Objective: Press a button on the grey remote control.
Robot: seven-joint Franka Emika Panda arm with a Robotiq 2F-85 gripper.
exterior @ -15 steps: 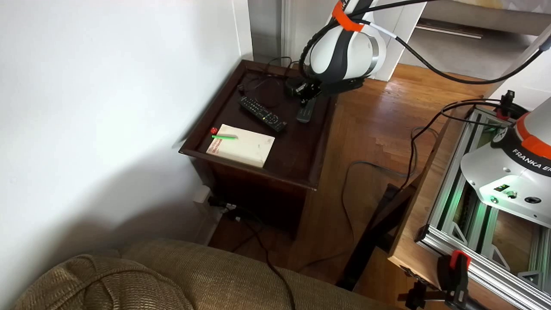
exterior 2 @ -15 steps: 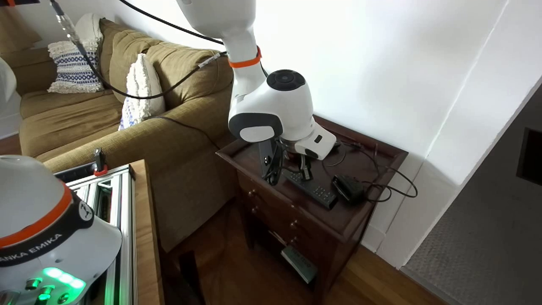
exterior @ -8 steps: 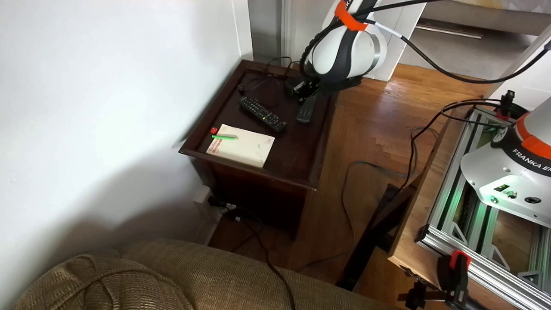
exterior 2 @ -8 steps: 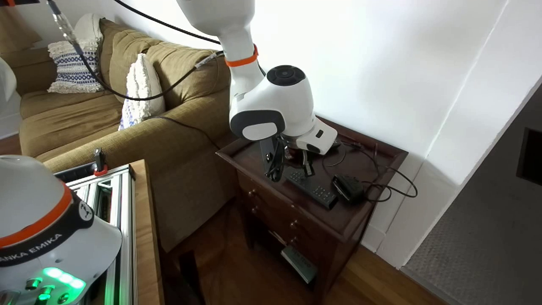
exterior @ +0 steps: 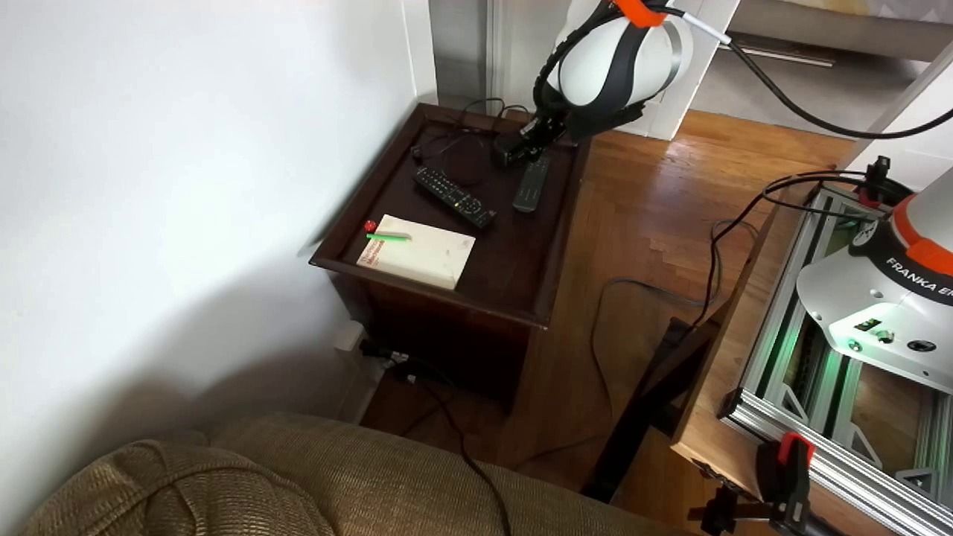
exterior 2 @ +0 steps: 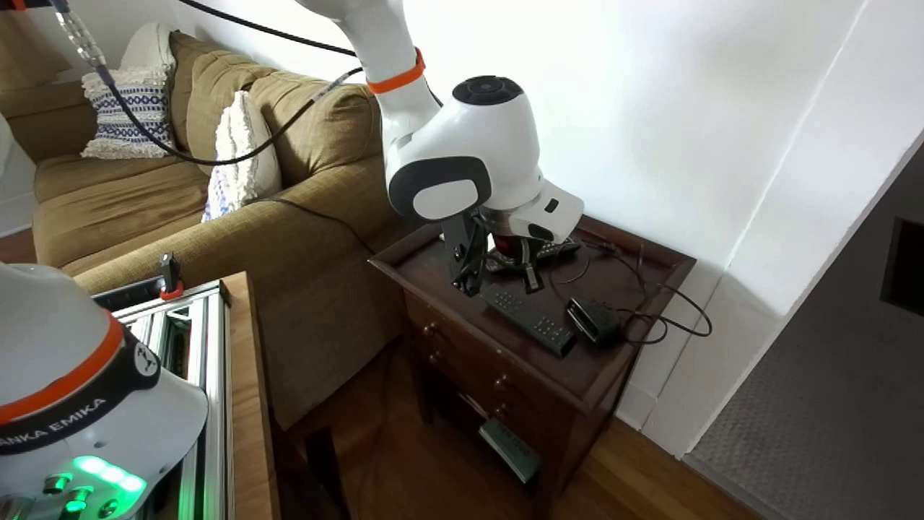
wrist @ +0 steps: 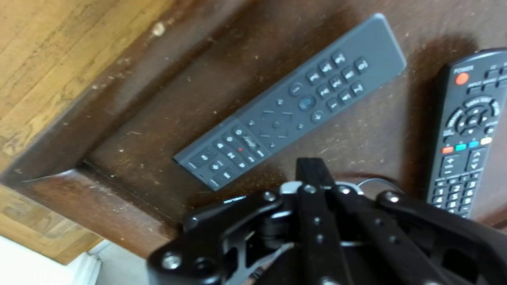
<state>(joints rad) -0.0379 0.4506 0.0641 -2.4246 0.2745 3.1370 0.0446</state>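
1 slim, oblong grey remote control (wrist: 291, 107) lies on a scuffed wooden tabletop (wrist: 178, 118), jaws clenched nearby.

In wrist view, edge-cropped oblong black plastic remote (wrist: 466, 134), partly hidden behind blurred jointed black metal claw (wrist: 315, 172)

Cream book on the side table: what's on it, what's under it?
On top, what looks like a green pen lies near one corner of the book. Tabletop shows around its edges; directly underneath is covered, so can't tell.
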